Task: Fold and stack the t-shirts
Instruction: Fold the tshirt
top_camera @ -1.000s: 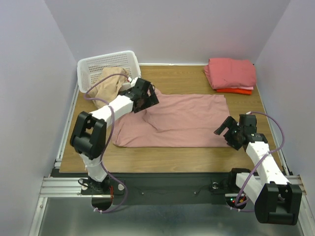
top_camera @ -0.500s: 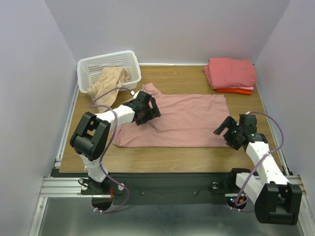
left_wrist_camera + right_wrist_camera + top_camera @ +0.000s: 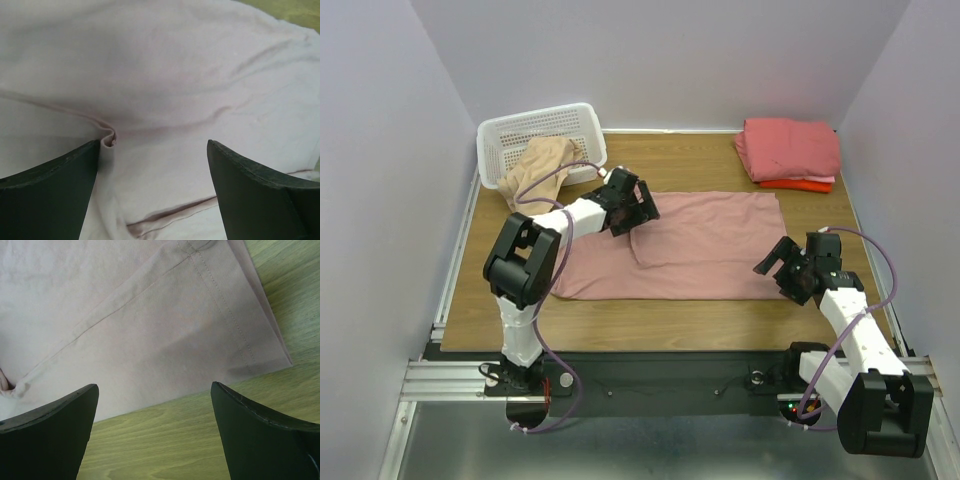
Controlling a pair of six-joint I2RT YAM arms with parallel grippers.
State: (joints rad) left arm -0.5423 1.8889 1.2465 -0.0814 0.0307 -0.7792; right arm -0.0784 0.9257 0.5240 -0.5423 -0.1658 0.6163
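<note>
While pink tee (image 3: 710, 240) lies flat: two stacked tees (image 3: 790, 148), beige tee (image 3: 542, 165).

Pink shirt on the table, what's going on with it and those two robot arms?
The two arms are partway through folding t-shirts. A dusty-pink shirt lies spread out on the table. The left gripper hovers open over a wrinkle near its left end, and the right gripper sits open at its near right corner; neither holds cloth. A folded stack, salmon-pink over orange-red, sits at the far right corner. A beige shirt hangs out of the white basket at far left.
</note>
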